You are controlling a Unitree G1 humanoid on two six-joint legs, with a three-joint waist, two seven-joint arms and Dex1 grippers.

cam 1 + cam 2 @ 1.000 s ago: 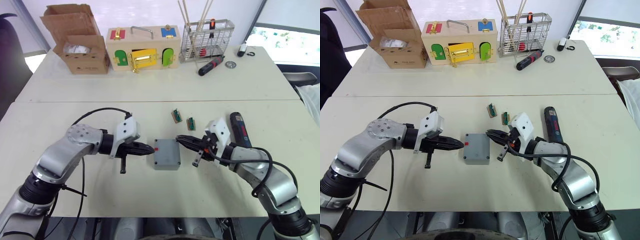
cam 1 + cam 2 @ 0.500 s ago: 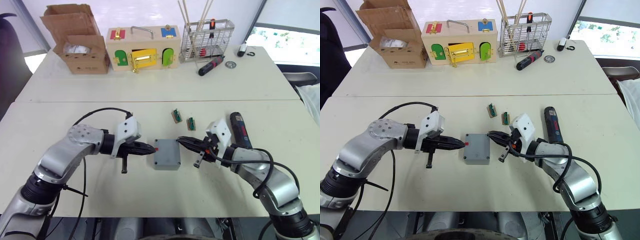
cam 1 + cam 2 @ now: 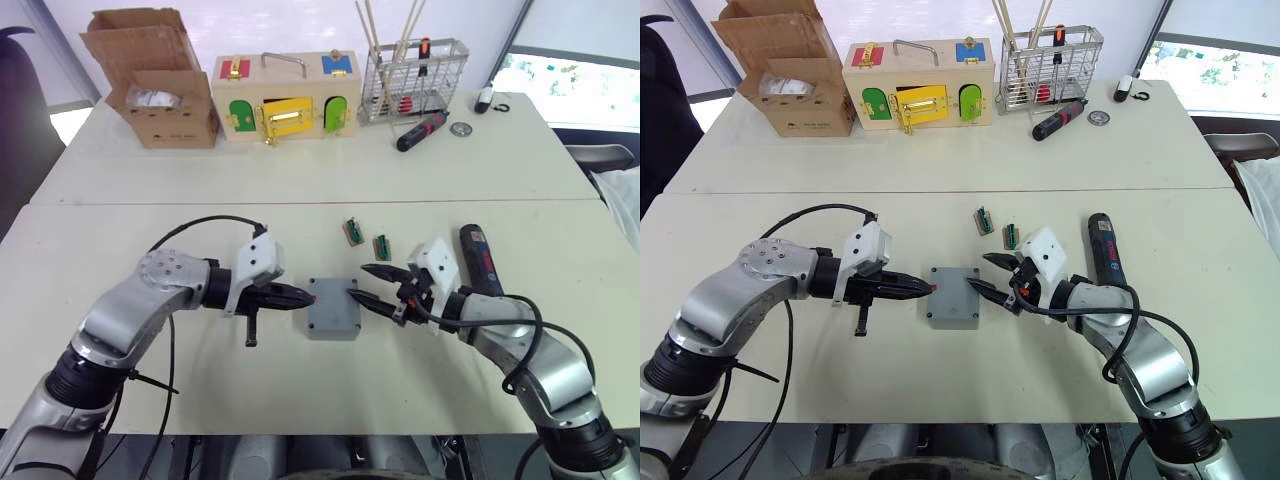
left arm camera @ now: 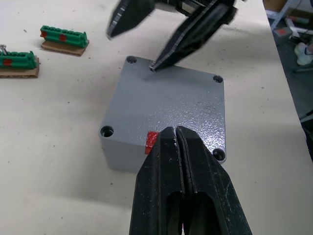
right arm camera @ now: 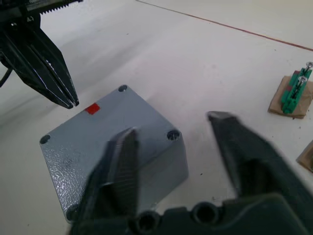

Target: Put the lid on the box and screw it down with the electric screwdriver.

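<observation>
Box (image 3: 333,307) sat on near table (image 3: 200,380), roughly centre, betw. the two grippers. Lid (image 4: 168,105) was already seated on top, flush w/ box edges, corner screw holes visible; small red mark (image 4: 151,142) at the edge facing L gripper.

L gripper (image 3: 296,296): fingers pressed together, clenched on nothing, tips at the red-marked edge of box. Contact or just short of it, couldn't tell.

R gripper (image 3: 362,286): fingers spread apart, holding nothing. One fingertip (image 4: 155,65) rested on or hung just over lid near its R edge; other finger (image 4: 128,17) was raised clear above table, off the box.

Electric screwdriver (image 3: 478,258) lay flat on table just beyond R forearm, well apart from box, untouched.

Two small green connector pieces (image 3: 367,239) on brown bases lay side by side on table behind box, near R gripper.

Far table: open cardboard carton (image 3: 155,90) at L, wooden box w/ coloured doors (image 3: 285,96) in middle, wire basket (image 3: 412,80) w/ sticks at R, short black-and-red hand screwdriver (image 3: 422,130) lying in front of basket.
</observation>
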